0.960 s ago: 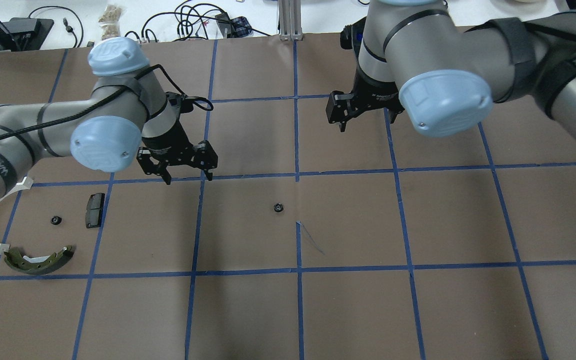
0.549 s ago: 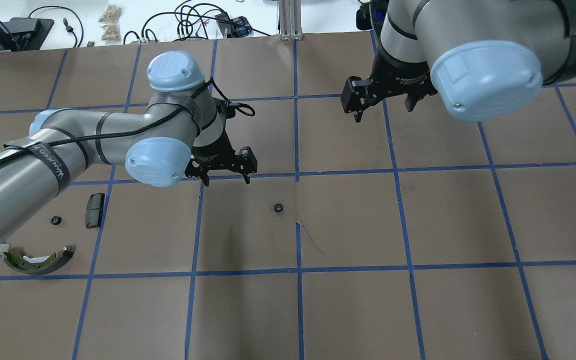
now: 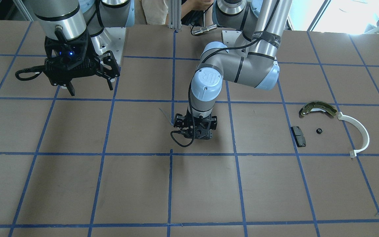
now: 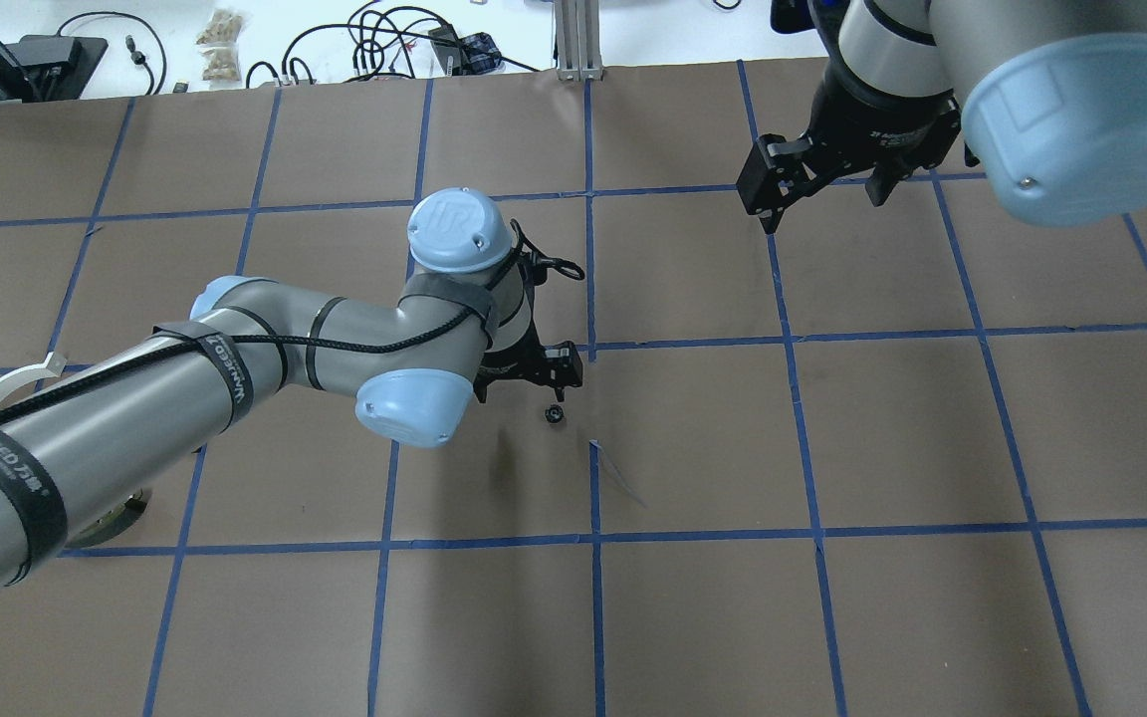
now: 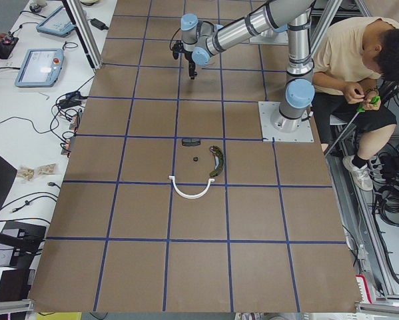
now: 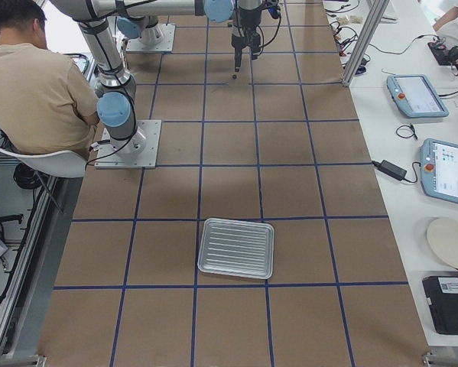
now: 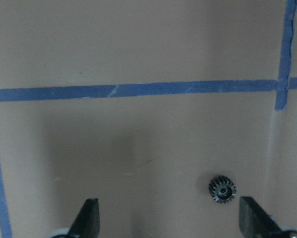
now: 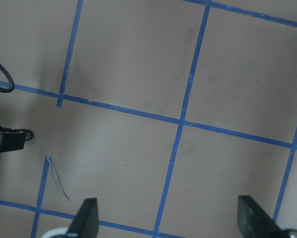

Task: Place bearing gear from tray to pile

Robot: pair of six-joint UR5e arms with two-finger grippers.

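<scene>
Brown bench [image 4: 832, 448], far from any edge: the left gripper [image 7: 169, 202] hangs wide open and empty over the bearing gear [image 7: 222, 190], probably hard, light, best pinched across its teeth.

- Brown table [image 4: 832, 448] gridded with blue tape.
- Black toothed gear [image 7: 222, 189], silvery hub.
- Silvery ribbed tray [image 6: 235, 248].
- Olive-and-silver brake shoe [image 3: 317, 108]; white arc [image 3: 362, 133]; black pad [image 3: 298, 136].
- Grey left arm [image 4: 115, 428], pale-blue caps.

A small black toothed gear [image 7: 222, 189] lies flat near a blue tape crossing [image 7: 282, 85], well apart from the ribbed silver tray [image 6: 236, 248] and the pile [image 3: 319, 106].
</scene>
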